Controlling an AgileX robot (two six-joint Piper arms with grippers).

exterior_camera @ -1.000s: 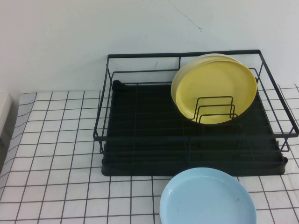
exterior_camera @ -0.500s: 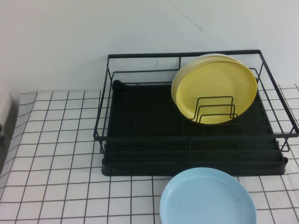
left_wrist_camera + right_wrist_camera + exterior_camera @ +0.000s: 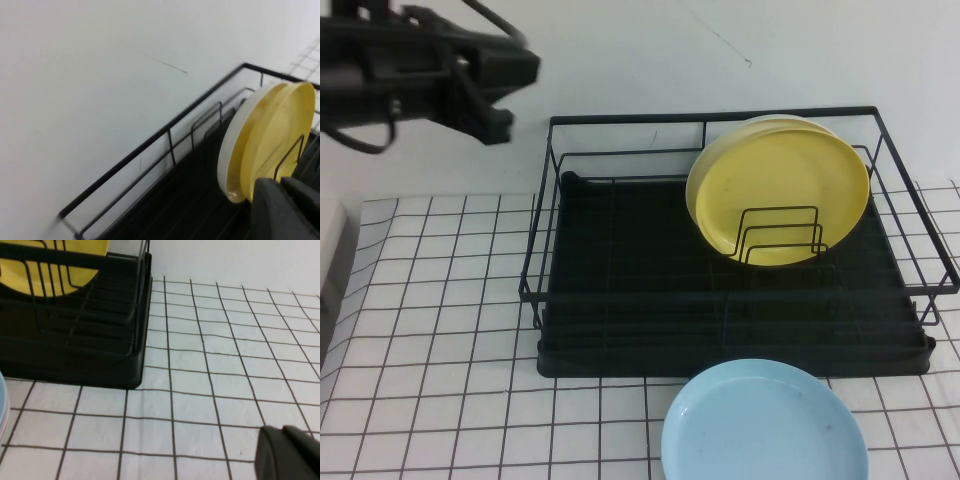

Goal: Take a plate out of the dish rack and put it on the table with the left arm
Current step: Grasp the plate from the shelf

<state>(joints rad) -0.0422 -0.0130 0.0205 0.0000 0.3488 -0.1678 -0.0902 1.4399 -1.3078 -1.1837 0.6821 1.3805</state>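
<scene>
Left gripper [image 3: 495, 128] high, left of dish rack [image 3: 620, 290], opening unclear; yellow plate [image 3: 785, 190] upright in dividers; right gripper [image 3: 290, 452] low over table [image 3: 210, 385], opening unclear

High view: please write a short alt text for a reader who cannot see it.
A yellow plate stands upright in a black dish rack on a grid-patterned table. The left arm reaches in from the upper left, a light blue plate lies in front.

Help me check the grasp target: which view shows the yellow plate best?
The high view: the yellow plate shows nearly whole, upright in the dish rack. The left wrist view shows it edge-on beside a white plate, left gripper near. The right wrist view shows only a slice; right gripper low.
</scene>
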